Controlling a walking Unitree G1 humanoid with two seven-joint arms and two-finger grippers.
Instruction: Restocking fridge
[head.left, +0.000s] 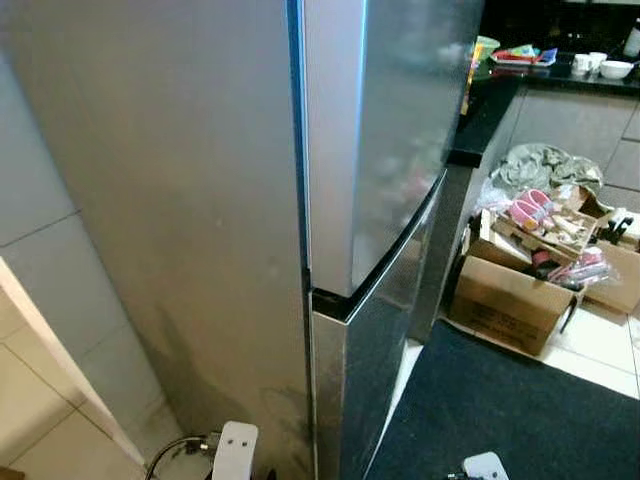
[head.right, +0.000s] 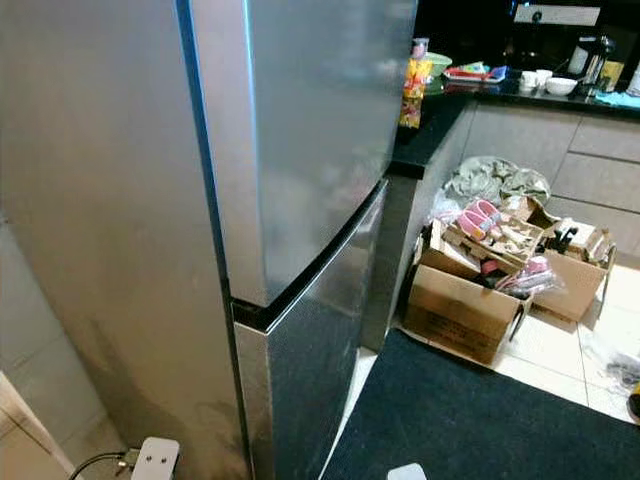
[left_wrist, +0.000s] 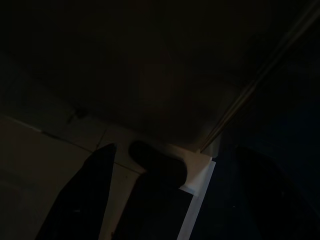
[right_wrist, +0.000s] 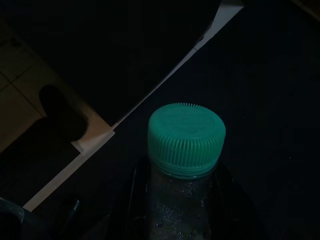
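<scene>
Bottle (right_wrist: 184, 170) with green cap (right_wrist: 186, 137) sits right at the right wrist camera, right gripper (right_wrist: 182, 210) clamped around its body, held low over the dark mat (head.left: 510, 415). Left gripper (left_wrist: 175, 200) hangs idle in shade, fingers (left_wrist: 80, 200) spread apart. Fridge (head.left: 330, 200) is directly ahead, both doors closed. Open cardboard box (head.left: 515, 295) of clutter sits beside the black counter (head.left: 490, 110), right of the fridge.
</scene>
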